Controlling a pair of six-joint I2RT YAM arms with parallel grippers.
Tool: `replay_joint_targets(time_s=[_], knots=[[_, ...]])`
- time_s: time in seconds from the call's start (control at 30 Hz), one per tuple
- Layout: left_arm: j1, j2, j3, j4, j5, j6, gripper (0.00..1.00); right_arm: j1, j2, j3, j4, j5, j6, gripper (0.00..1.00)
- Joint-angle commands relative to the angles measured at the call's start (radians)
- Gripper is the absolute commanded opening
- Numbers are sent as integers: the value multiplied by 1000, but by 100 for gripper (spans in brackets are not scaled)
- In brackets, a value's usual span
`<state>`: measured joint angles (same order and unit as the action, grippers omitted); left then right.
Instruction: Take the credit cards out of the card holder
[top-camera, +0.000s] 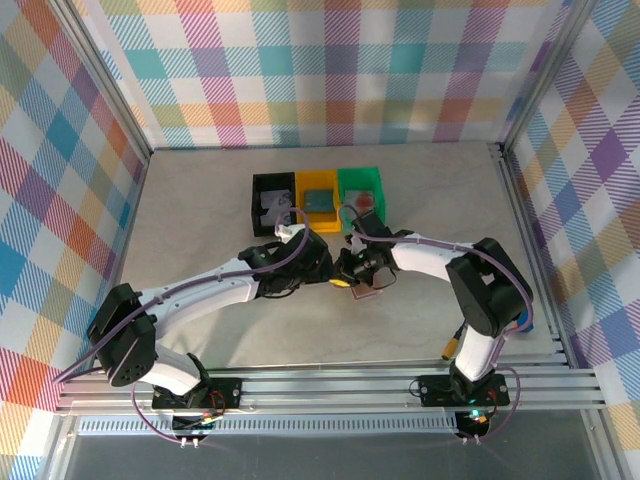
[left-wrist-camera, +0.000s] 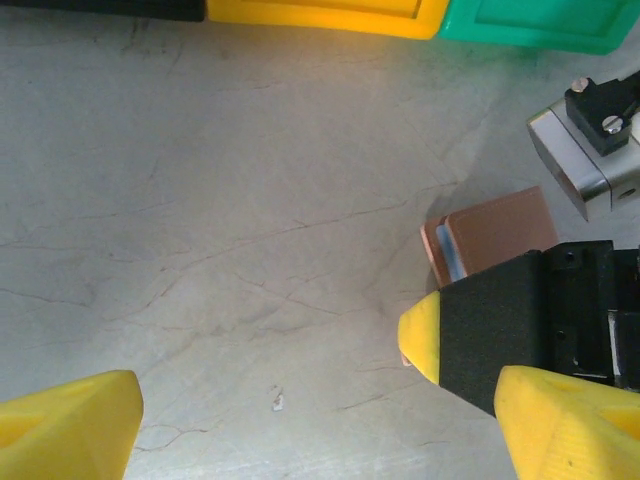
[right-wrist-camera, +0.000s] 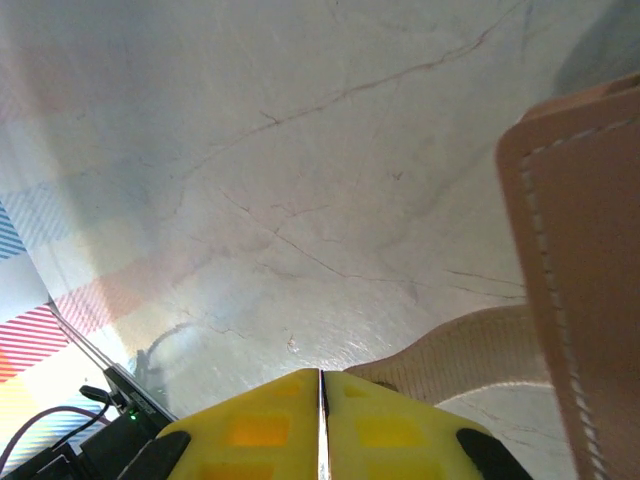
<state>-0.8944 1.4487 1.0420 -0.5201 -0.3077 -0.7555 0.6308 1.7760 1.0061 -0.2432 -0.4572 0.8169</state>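
The reddish-brown card holder (top-camera: 369, 291) lies on the table in front of the bins; in the left wrist view the card holder (left-wrist-camera: 498, 230) shows a grey-blue inner edge. My right gripper (top-camera: 350, 280) is on its left end, fingers pressed together (right-wrist-camera: 320, 400), with a tan flap of the card holder (right-wrist-camera: 470, 350) running in under them and another flap (right-wrist-camera: 585, 280) standing up. My left gripper (left-wrist-camera: 320, 430) hangs open just left of it, nothing between its fingers. A teal credit card (top-camera: 320, 200) lies in the yellow bin. No card shows in the holder.
Three small bins stand in a row behind the grippers: black (top-camera: 257, 198), yellow (top-camera: 300, 192) and green (top-camera: 378, 182). The black one holds a grey-white card (top-camera: 272, 207), the green one something reddish (top-camera: 366, 204). The two arms meet closely at mid-table.
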Motion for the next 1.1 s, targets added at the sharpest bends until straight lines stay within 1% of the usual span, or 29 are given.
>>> replay_joint_targets(time_s=[0.0,0.13,0.23,0.4,0.57,0.73,0.93,1.07], knots=[[3,-30,-28,2,-16,-3,91,24,34,35,0,-4,21,11],[3,-19,-56,21,1,-12,91,35,66,66,-46,14,18,13],[3,-7,-72,31,7,-22,91,38,62,83,-81,29,7,17],[3,11,-80,40,8,-28,91,38,4,136,-166,56,-42,27],[3,43,-61,30,5,-28,91,37,-51,198,-267,79,-96,31],[3,76,-52,48,22,-33,91,31,-103,231,-353,137,-143,37],[1,117,-23,70,53,-28,90,-10,-151,224,-424,201,-191,38],[1,135,-9,84,66,-24,90,-26,-177,213,-469,277,-246,39]])
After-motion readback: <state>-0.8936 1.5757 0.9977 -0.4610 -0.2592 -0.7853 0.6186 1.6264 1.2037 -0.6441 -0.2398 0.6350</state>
